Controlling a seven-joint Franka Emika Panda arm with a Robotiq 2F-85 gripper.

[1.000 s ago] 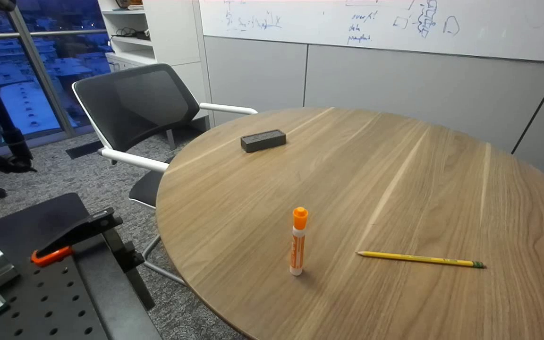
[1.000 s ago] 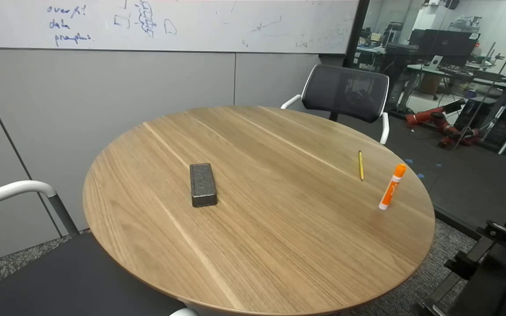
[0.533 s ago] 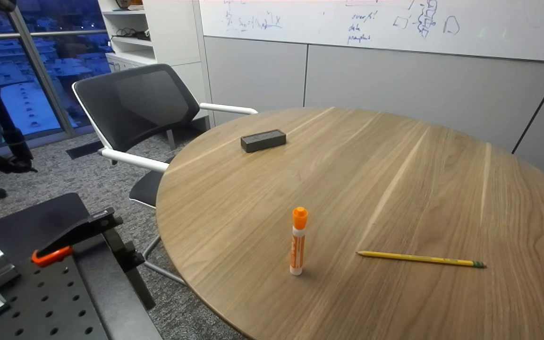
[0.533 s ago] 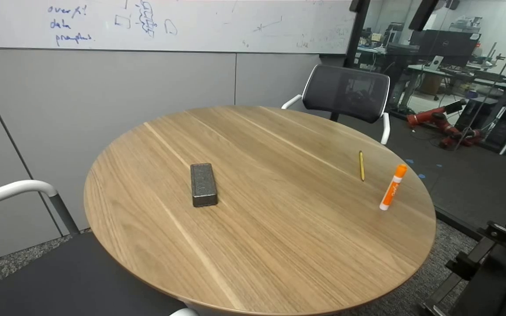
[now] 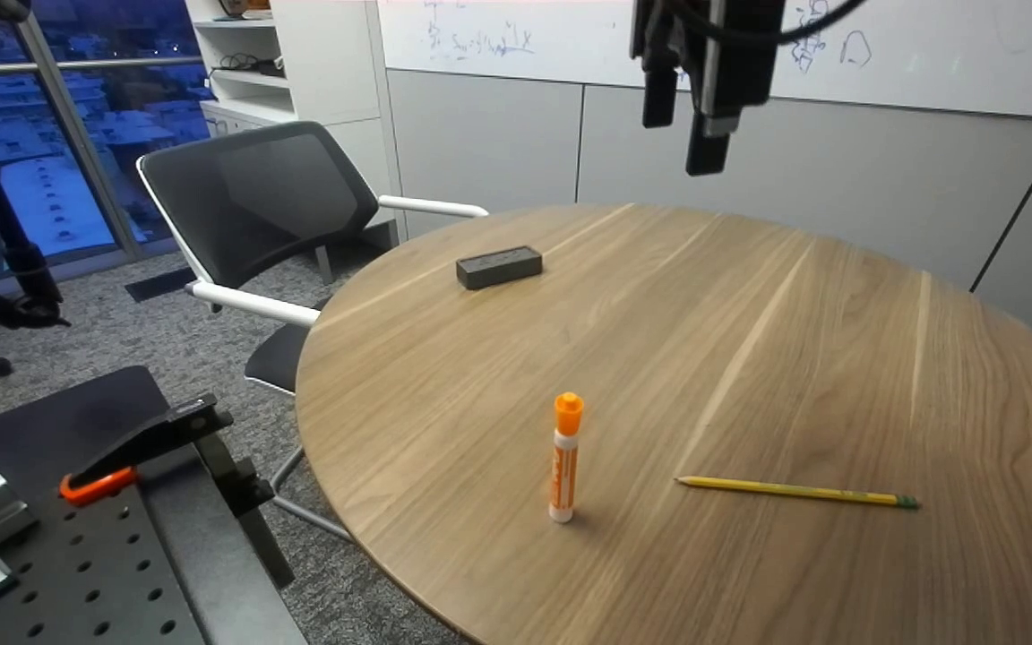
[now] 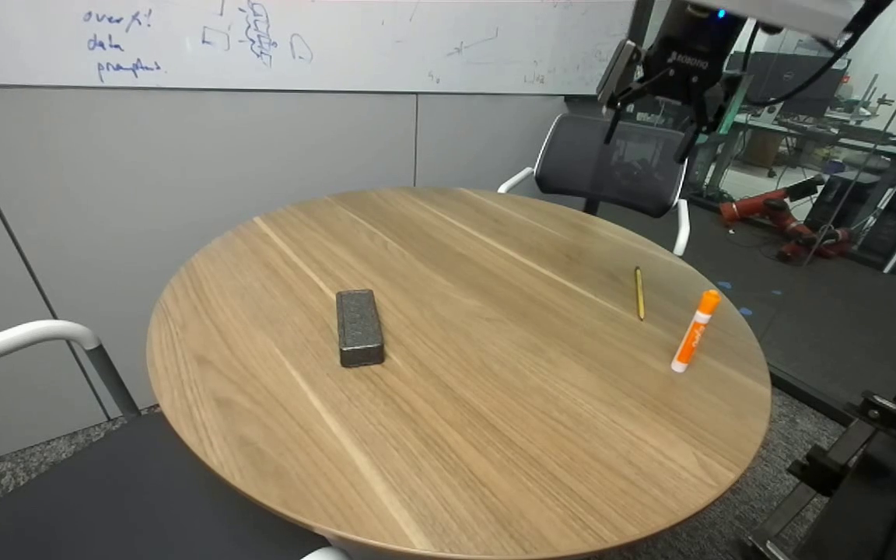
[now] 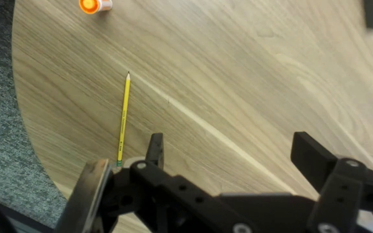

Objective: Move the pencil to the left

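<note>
A whiteboard point(image 6: 386, 39) with blue handwriting runs across the upper part of both exterior views. In front of it stands a round wooden table point(image 6: 448, 467), its grain streaked with pale lines, and at its edge in an exterior view is a mesh-backed chair point(image 5: 261, 206) with white armrests. The black gripper point(image 7: 227, 138) hangs well above the tabletop, its 2 fingers spread wide with a broad gap between them. A dark rectangular block point(image 6: 360, 328) lies flat on the table, well apart from the other 2 things there. The orange-capped marker point(image 5: 563, 470) stands upright on its end, cap uppermost, its white body wrapped in an orange label. Slimmest is the pencil point(image 7: 124, 119), flat on the table near the marker but apart from it, toward the table's rim, its sharpened end nearer the marker. Its barrel is long, straight and bright yellow, with small dark lettering running toward a green band; what lies past that band is too small to tell. At the opposite end the barrel gives way to a short cone of pale bare wood, finishing in a fine dark tip just beside a pale streak in the grain.
</note>
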